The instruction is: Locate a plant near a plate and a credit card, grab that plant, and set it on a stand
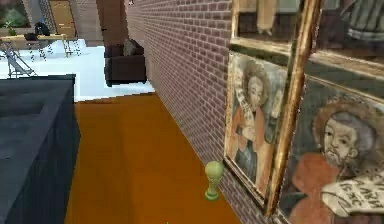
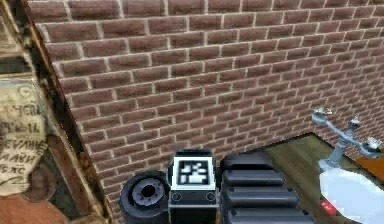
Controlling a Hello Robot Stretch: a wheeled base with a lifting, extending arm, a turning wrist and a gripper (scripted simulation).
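Observation:
In the arm side view a wooden tabletop (image 2: 300, 160) at the lower right carries a white plate (image 2: 352, 190), with a small red thing (image 2: 328, 208) at its near rim. Behind the plate stands a silvery branched holder (image 2: 343, 135). At the bottom edge the arm's ribbed dark bar (image 2: 255, 190) ends in a white square with black marks (image 2: 195, 172). Left of it is the gripper's round dark body (image 2: 145, 197); its far end is not clear, so I cannot tell whether it holds anything. A small green thing (image 1: 10, 28) sits on a distant table (image 1: 40, 42) in the forward view.
A red brick wall (image 2: 200, 80) stands close ahead of the arm. Framed portrait paintings (image 1: 255, 110) hang on it, with a small green goblet-shaped thing (image 1: 212, 180) on the orange floor (image 1: 130, 160). A dark cabinet (image 1: 35, 140) is at the left and a dark armchair (image 1: 125, 60) farther off.

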